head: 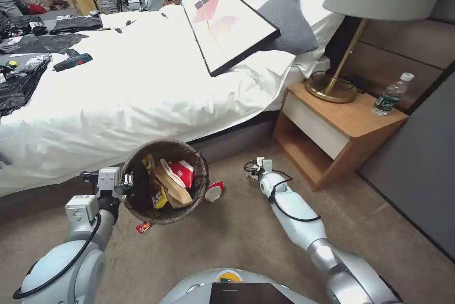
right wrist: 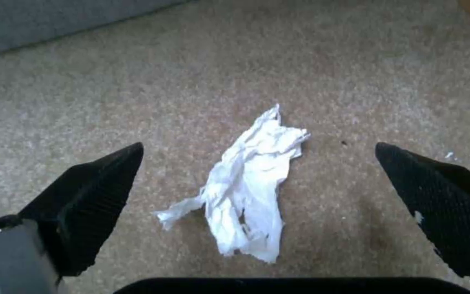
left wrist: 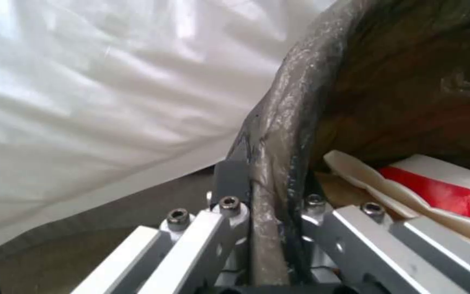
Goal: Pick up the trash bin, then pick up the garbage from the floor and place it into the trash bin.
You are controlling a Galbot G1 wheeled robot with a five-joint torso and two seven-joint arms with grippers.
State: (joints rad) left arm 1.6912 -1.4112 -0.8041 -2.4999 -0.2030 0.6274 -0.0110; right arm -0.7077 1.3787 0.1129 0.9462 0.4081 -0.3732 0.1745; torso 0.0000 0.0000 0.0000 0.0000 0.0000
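The work area is a strip of beige carpet (head: 246, 242) bounded by the bed (head: 123, 100) along the far side and a wooden nightstand (head: 339, 131) to the robot's right. A grey wall panel (head: 417, 162) closes the right edge. Open carpet lies between the bed base and the robot's torso, with free room around both arms.

The left gripper (head: 127, 181) is clamped on the rim of the trash bin (head: 196, 190), one finger (left wrist: 229, 212) outside the bag-covered rim and the other inside. The bin is held up off the carpet, just in front of the bed's overhanging sheet. The left arm is bent at the elbow, with the forearm reaching forward. Inside the bin lie a red-and-white paper cup (head: 181, 171), a brown paper scrap (head: 173, 189) and yellow wrappers (head: 159, 196).

The right gripper (right wrist: 259, 149) is spread wide and points down at the carpet. A crumpled white tissue (right wrist: 249, 183) lies on the floor between its fingers (right wrist: 91, 196), untouched. The right arm extends forward and down, with the wrist near the nightstand's front corner.

On the floor beside the bin rests another red-and-white cup (head: 214, 191). A small red wrapper (head: 143, 228) lies below the bin's near edge.
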